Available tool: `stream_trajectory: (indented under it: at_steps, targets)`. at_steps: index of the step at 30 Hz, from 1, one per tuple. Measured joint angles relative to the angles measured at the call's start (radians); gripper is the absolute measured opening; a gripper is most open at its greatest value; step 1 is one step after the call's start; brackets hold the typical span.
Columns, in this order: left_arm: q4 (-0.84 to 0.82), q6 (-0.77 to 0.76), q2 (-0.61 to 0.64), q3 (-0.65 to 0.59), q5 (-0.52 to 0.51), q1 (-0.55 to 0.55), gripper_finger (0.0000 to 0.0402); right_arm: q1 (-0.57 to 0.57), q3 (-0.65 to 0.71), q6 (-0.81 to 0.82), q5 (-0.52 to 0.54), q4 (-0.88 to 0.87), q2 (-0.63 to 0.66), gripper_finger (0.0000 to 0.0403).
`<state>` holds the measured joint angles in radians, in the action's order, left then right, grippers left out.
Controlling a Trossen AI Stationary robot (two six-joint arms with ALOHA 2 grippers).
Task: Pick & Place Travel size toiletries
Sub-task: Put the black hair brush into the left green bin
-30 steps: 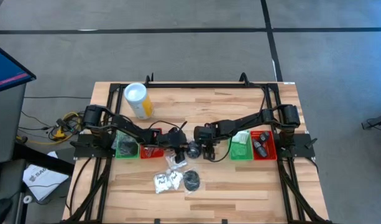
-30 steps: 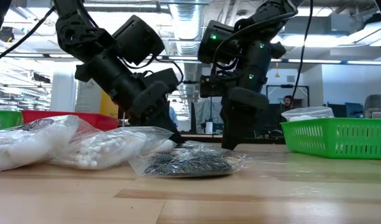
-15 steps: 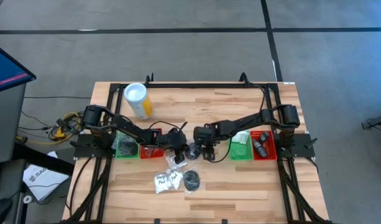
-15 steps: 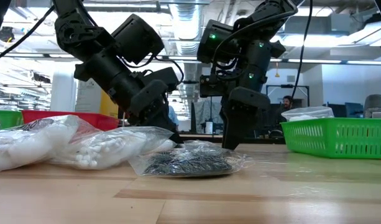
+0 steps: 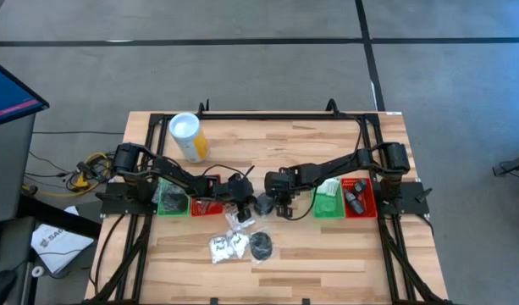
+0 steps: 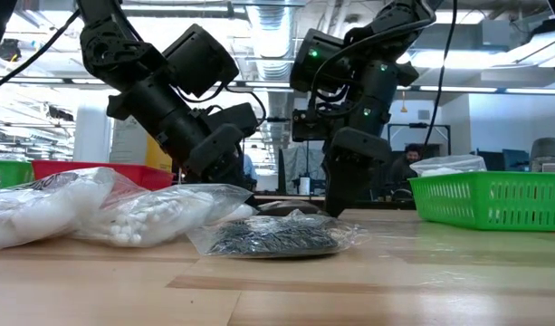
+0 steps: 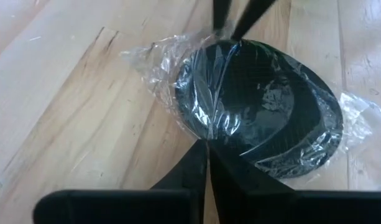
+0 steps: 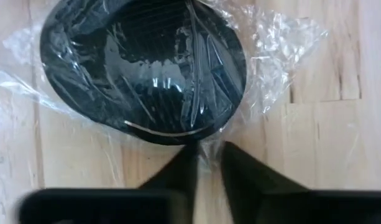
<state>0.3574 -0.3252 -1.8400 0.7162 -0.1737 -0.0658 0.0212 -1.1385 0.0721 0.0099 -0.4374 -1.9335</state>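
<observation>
Red tray [image 5: 358,196] with dark toiletries [image 5: 354,198]

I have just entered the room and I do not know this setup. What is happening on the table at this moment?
Both arms work on one item at the middle of the wooden table: a black round disc in a clear plastic bag. The left gripper is shut on the bag's edge on one side. The right gripper pinches the plastic on the opposite side, its fingers nearly together. More bagged toiletries lie nearer the front edge. Green and red trays sit on both sides, and a yellow cylinder stands behind.
</observation>
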Motion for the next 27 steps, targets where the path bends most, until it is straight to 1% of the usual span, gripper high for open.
stream_trajectory:
  at_steps: [1, 2, 7, 12, 19, 22, 27]
  targets:
    - [0.001, 0.0, 0.0, 0.0, 0.0, 0.0, 0.0011, -0.001, 0.0, -0.001, -0.003, 0.0, 0.0, 0.0022]
    - [0.001, 0.0, 0.0, 0.0, 0.0, 0.0, 0.0011, -0.001, 0.0, -0.001, -0.005, 0.0, 0.0, 0.0012]
    - [0.006, 0.0, -0.001, 0.0, -0.003, 0.0, 0.0011, 0.005, -0.023, -0.001, -0.013, -0.047, -0.003, 0.0002]
    - [0.007, 0.0, -0.001, 0.0, -0.014, 0.0, 0.0011, 0.006, -0.048, -0.001, -0.016, -0.095, -0.006, 0.0001]
    - [-0.002, 0.0, 0.007, -0.001, -0.036, -0.001, 0.0011, 0.006, -0.056, -0.001, -0.014, -0.096, -0.006, 0.0]
    - [-0.018, 0.005, 0.036, -0.002, -0.06, 0.0, 0.0011, 0.006, -0.057, -0.001, -0.013, -0.116, 0.01, 0.0]
    - [-0.054, 0.007, 0.131, -0.011, -0.092, 0.0, 0.0013, 0.006, -0.059, -0.001, -0.01, -0.12, 0.056, 0.0]
